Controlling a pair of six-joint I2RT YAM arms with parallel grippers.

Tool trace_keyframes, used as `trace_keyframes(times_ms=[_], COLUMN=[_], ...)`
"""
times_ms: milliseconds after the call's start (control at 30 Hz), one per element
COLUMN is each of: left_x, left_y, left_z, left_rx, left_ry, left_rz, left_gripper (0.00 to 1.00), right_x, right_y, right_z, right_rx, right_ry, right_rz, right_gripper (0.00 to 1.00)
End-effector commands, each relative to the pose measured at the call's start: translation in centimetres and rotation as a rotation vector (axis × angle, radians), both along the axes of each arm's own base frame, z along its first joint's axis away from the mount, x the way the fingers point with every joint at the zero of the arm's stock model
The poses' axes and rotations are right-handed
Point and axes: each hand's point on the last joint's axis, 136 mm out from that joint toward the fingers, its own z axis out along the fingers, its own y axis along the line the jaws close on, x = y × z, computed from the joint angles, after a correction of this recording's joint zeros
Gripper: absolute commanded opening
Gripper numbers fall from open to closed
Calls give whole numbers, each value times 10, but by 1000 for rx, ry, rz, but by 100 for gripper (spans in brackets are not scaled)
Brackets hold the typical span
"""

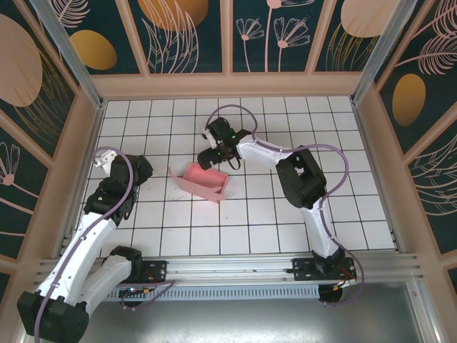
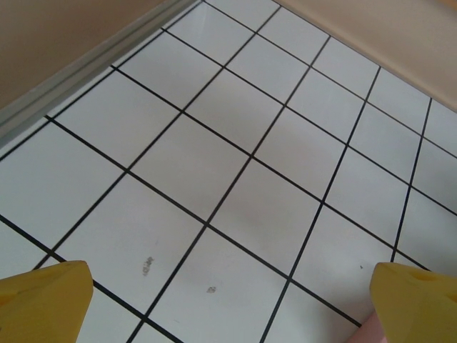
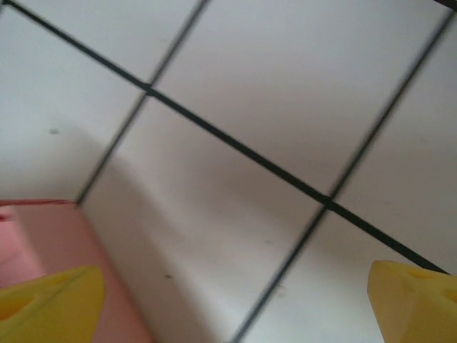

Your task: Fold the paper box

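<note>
— Top external first: whereabouts of the paper box (image 1: 205,182)?
— Lies on the white tiled table (image 1: 285,214), near the middle, a touch left of centre. Pink, partly formed: flat base, low walls raised along the edges, a flap sticking up at the left end.
— And the right gripper (image 1: 214,158)?
— Hangs over the far edge of the box, arm reaching in from the right side of the table.
— Open or closed?
— Spread wide. Right wrist view: right gripper (image 3: 232,304) with yellow fingertips (image 3: 50,304) at the two lower corners, nothing between them but tile and black grid lines. Corner of the paper box (image 3: 64,236) just beside the fingertip on that view's left; touching or not, cannot tell through the blur.
— Left gripper (image 1: 102,158)?
— Well apart from the box, out by the left wall, pointed down at bare tiles.
— State?
— Wide as well, holds nothing. Left wrist view: left gripper (image 2: 228,304) over plain tiles, metal rail (image 2: 71,78) running along the upper left.
</note>
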Motion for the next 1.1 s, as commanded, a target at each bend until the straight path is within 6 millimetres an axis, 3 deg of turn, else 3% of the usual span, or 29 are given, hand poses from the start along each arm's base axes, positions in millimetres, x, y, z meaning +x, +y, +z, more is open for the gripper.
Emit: trace_keyframes(times_ms=[0,267,367,467,567,700,900,1067], left_x=[11,40,43,31,16,3,-1,3], left_y=[-11,-43,-45,-32,-20,-16,-18,-24], left_z=[-3,-15,-27,-48,-62,-69,-69,-67], left_rx=[-53,-123,-147,-141,-128,-144,-152,-140], left_ry=[-21,-2,34,111,142,135,117,104], left_rz=[-35,-162,-142,-51,11,27,-1,-52], left_gripper=[99,99,99,99,99,99,99,99], right_x=[7,16,10,5,-12,-32,-47,-38], right_y=[-36,-115,-122,-124,-100,-56,8,19], right_z=[0,19,34,51,64,62,36,5], right_rx=[-47,-39,13,110,146,84,30,-46], right_ry=[19,5,-24,-33,-70,-100,-78,-46], right_rz=[-115,-320,-321,-297,-128,48,193,169], right_gripper=[94,93,93,93,93,95,95,96])
